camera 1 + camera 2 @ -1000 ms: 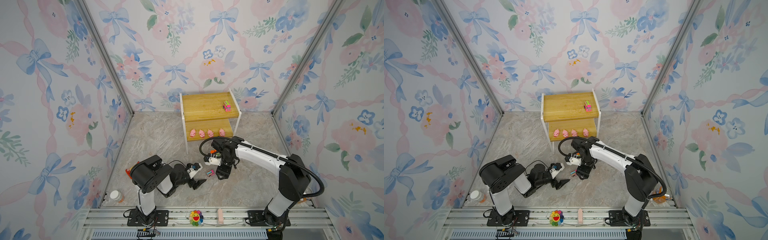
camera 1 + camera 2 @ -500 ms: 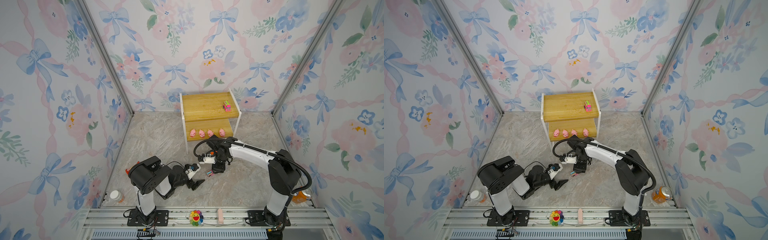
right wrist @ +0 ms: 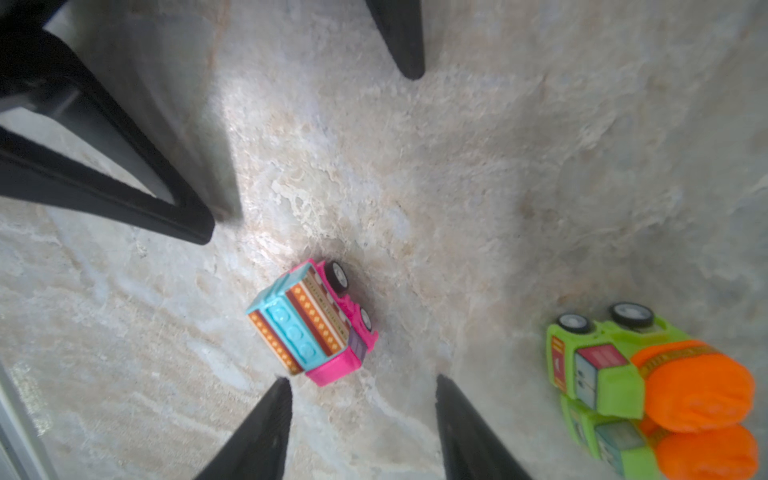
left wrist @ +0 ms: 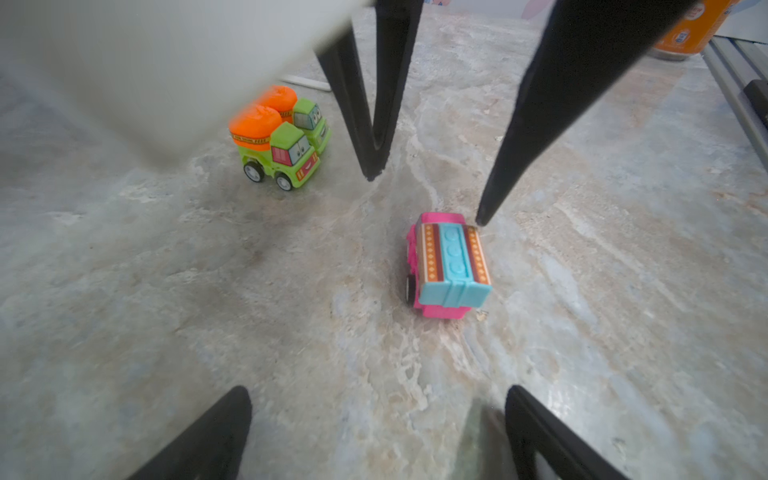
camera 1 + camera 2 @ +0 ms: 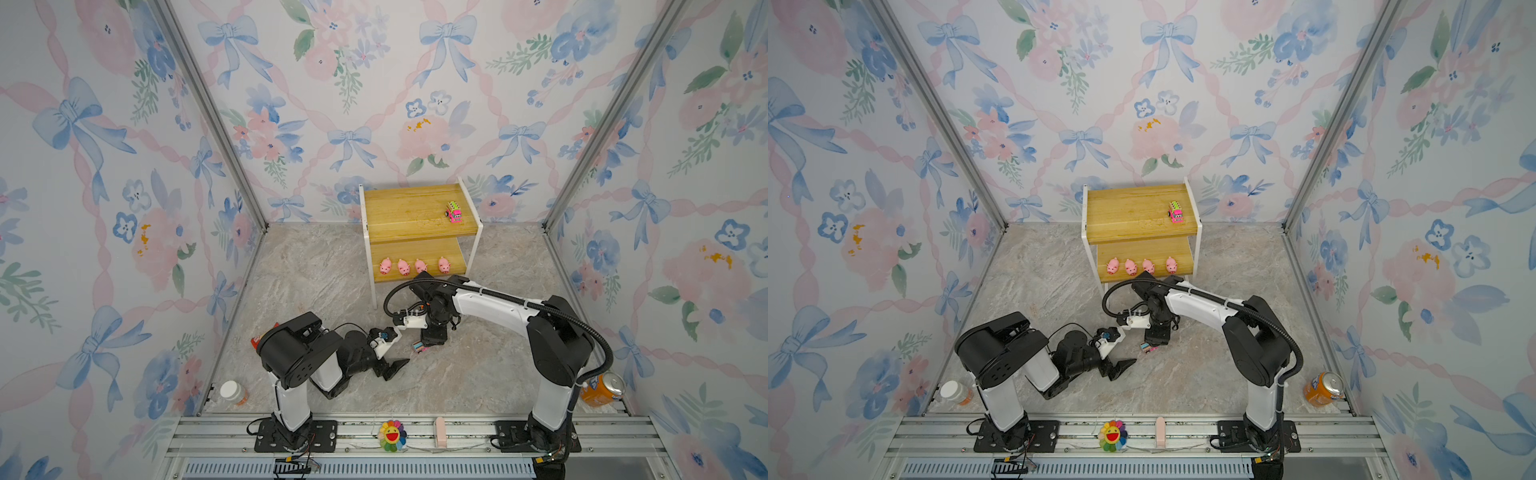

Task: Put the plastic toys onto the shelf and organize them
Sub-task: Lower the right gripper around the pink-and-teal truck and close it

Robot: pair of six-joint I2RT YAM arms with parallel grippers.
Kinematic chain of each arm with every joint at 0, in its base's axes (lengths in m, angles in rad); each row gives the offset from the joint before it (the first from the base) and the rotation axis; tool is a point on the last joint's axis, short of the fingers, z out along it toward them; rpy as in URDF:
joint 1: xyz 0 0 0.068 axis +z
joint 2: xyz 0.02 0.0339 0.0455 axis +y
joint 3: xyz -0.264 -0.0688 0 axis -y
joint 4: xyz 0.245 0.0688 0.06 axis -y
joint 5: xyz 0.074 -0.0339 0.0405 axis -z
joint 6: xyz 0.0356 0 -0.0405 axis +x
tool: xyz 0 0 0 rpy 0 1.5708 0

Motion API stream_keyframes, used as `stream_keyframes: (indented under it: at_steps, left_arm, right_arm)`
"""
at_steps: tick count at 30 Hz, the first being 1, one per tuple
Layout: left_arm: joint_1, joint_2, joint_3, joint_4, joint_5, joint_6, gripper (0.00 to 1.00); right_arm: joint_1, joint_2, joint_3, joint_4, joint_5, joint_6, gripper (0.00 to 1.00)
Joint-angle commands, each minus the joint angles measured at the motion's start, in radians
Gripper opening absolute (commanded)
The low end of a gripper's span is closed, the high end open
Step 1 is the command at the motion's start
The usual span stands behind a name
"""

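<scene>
Looked down on a small two-tier shelf (image 5: 407,208). Counted four pink pigs (image 5: 403,267) in a row on its lower board and one pink truck (image 5: 454,212) on the top board. Found a second pink truck (image 4: 451,266) on the marbled floor (image 5: 311,270) in front, just beside one fingertip of the right gripper (image 3: 361,382), jaws partly apart and gripping nothing. Saw two green trucks (image 4: 282,137) pressed side by side nearby. Noted the left gripper (image 4: 379,390) low, jaws spread wide, empty.

One green truck (image 3: 602,440) is partly cut off, perhaps half.
</scene>
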State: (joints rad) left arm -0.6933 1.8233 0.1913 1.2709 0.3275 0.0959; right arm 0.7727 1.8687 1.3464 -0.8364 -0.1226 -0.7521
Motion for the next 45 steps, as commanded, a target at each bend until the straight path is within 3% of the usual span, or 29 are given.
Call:
stream_keyframes:
  at_steps: [1, 14, 45]
  left_arm:
    - [0.003, 0.022, -0.023, 0.005, -0.019, -0.004, 0.96]
    - [0.009, 0.110, -0.091, 0.216, -0.036, -0.033, 0.95]
    - [0.021, 0.111, -0.103, 0.218, -0.037, -0.033, 0.95]
  right_arm:
    - [0.016, 0.004, 0.013, 0.004, -0.021, -0.021, 0.58]
    - [0.032, -0.011, 0.009, -0.035, -0.045, -0.027, 0.57]
    - [0.049, 0.105, 0.016, 0.028, -0.038, -0.037, 0.48]
